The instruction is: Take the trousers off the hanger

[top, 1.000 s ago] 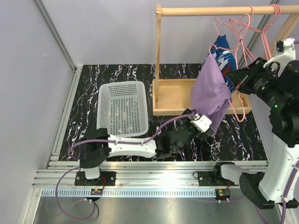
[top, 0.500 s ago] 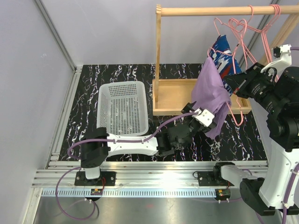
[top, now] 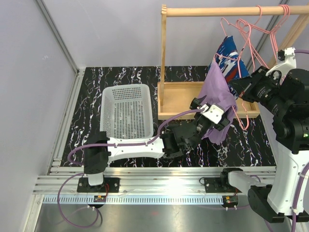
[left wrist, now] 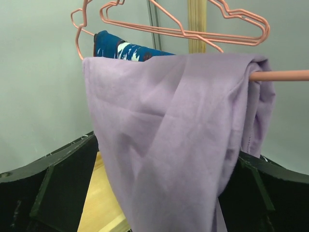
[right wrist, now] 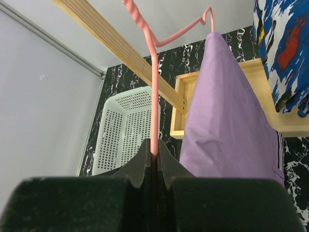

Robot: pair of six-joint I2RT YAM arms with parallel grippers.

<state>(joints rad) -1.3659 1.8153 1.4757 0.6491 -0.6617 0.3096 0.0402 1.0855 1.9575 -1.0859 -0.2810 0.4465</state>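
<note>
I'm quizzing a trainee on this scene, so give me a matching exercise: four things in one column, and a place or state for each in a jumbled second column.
1 lilac trousers
2 blue patterned trousers
3 basket
4 right gripper

A shut on the pink hanger
B hangs at the back
C white, on the table
D hangs in front

Pairs: 1-D, 2-B, 3-C, 4-A.

White perforated basket (top: 126,113) on black marbled tabletop (top: 91,96), just left of wooden garment rack (top: 163,58).
</note>
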